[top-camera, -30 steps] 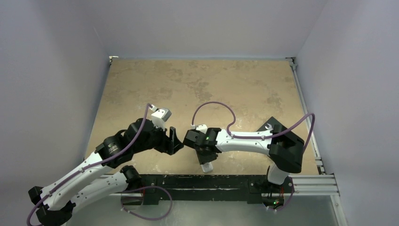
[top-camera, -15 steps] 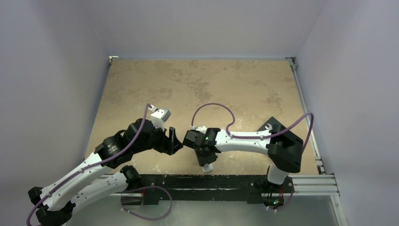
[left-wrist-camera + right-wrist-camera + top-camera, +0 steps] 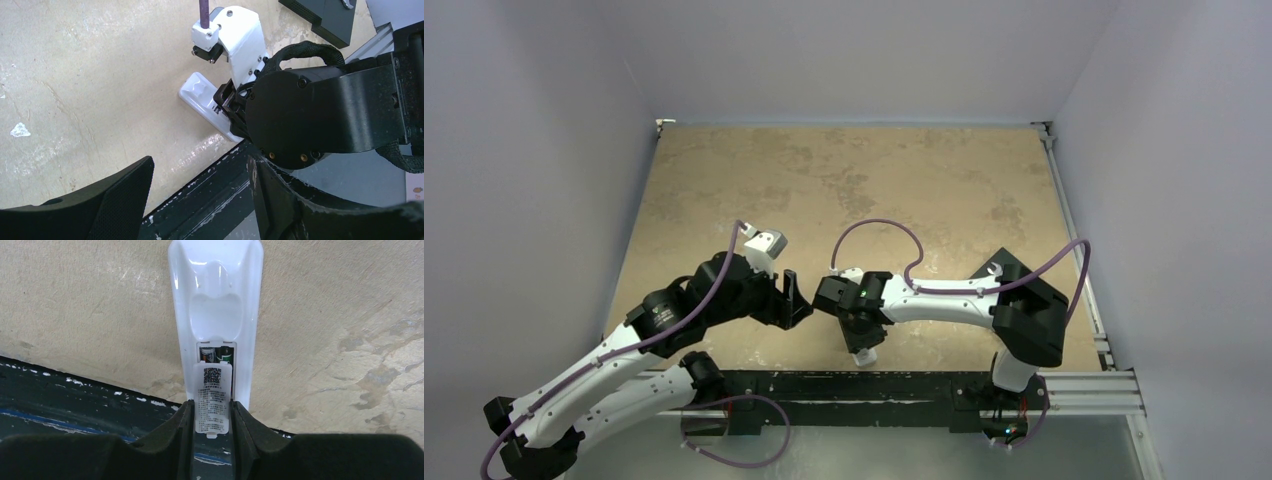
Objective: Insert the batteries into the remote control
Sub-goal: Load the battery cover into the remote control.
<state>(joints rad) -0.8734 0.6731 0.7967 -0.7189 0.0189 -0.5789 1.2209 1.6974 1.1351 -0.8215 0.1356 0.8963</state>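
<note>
Remote control (image 3: 216,315) back-up, batteries (image 3: 217,354) seated; right gripper (image 3: 212,425) pinches cover (image 3: 213,397), half on: any skew could jam it or nudge the remote. Left gripper (image 3: 200,187) wide apart, empty.

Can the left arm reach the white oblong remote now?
Probably yes: the open left gripper faces the small white oblong remote, its far end bare; the right gripper, clamping the white cover, crowds the other end.
</note>
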